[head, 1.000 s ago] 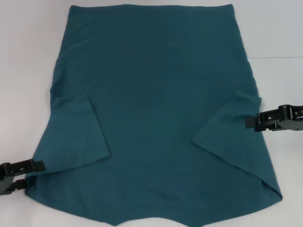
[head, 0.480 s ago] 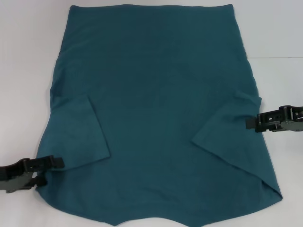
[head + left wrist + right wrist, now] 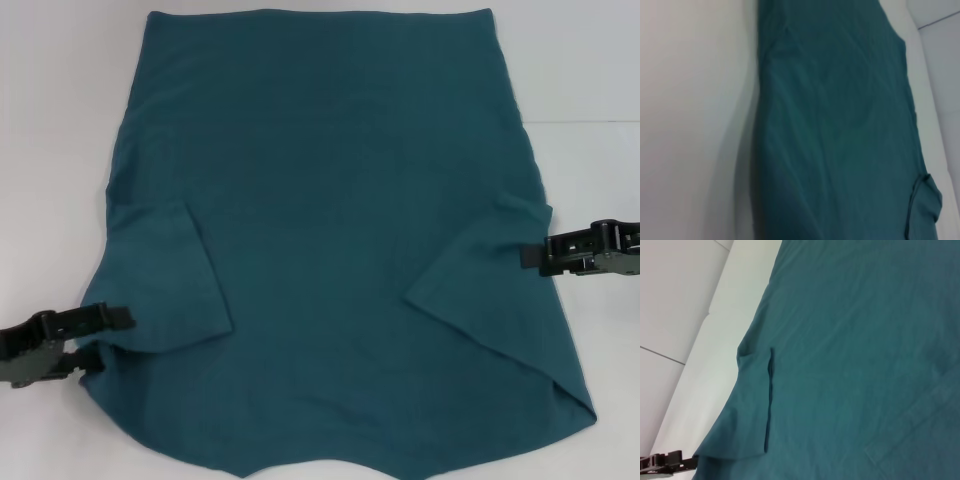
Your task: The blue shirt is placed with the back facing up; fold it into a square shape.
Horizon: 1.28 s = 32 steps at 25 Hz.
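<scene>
At the near left of the white table [image 3: 50, 150], the left gripper [image 3: 112, 338] reaches in from the table's left edge. Its upper finger lies over the lower part of the folded-in left sleeve [image 3: 165, 280]; its lower finger sits just beneath at the cloth's edge. The jaws stand spread, with the cloth edge between or just beside them; they do not pinch it. The left wrist view shows only cloth and bare table.

The shirt [image 3: 330, 230] lies flat and covers most of the table's middle, reaching from near the far edge down past the near edge of the head view. Both sleeves are folded inward onto the body. The left one forms a slanted flap near the near-left side. The right sleeve [image 3: 480, 290] forms a larger triangular flap pointing toward the middle. In the right wrist view the shirt [image 3: 855, 350] fills most of the picture, with one sleeve hem showing as a dark line, and the left gripper [image 3: 665, 461] shows far off at the cloth's edge.

At the table's right side, the right gripper [image 3: 532, 257] reaches in level, its fingertips at the shirt's right edge beside the right sleeve fold. Whether its jaws are spread or pressed together cannot be told.
</scene>
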Available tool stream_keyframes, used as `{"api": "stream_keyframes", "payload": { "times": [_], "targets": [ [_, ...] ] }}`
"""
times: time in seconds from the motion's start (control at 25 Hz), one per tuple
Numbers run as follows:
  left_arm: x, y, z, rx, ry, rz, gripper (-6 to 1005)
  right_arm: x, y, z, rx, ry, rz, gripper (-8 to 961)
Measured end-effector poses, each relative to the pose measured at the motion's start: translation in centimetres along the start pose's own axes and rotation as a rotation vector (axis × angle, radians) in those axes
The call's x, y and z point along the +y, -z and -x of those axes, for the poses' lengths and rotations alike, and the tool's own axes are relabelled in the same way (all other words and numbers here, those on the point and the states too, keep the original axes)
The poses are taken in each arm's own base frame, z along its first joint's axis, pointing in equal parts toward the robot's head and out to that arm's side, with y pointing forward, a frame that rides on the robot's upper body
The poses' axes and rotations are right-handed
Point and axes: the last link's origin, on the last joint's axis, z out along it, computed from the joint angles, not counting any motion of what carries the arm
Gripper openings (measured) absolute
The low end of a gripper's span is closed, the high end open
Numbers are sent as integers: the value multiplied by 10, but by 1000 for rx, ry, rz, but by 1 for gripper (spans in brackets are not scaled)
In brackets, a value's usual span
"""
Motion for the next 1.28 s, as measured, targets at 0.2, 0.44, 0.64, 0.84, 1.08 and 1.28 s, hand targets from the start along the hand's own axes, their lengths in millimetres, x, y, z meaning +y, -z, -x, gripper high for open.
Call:
{"api": "stream_keyframes", "payload": {
  "times": [0.2, 0.44, 0.64, 0.84, 1.08, 1.28],
  "targets": [
    [-7, 7, 8, -19, 37, -25, 948, 0, 0, 0, -1, 0, 0, 506],
    [-15, 17, 14, -16, 83, -63, 948, -1, 2, -1, -2, -2, -3, 506],
    [-21, 26, 17, 10, 120, -77, 948, -4, 4, -2, -11, -11, -5, 506],
    [-22, 27, 18, 14, 135, -79, 948, -4, 6, -2, -23, -17, -2, 506],
    [-22, 21, 18, 3, 138, -85, 948, -5, 6, -2, -22, -18, -2, 506],
    [-20, 17, 17, -5, 133, -78, 948, -5, 6, -2, -23, -18, -2, 505]
  ]
}}
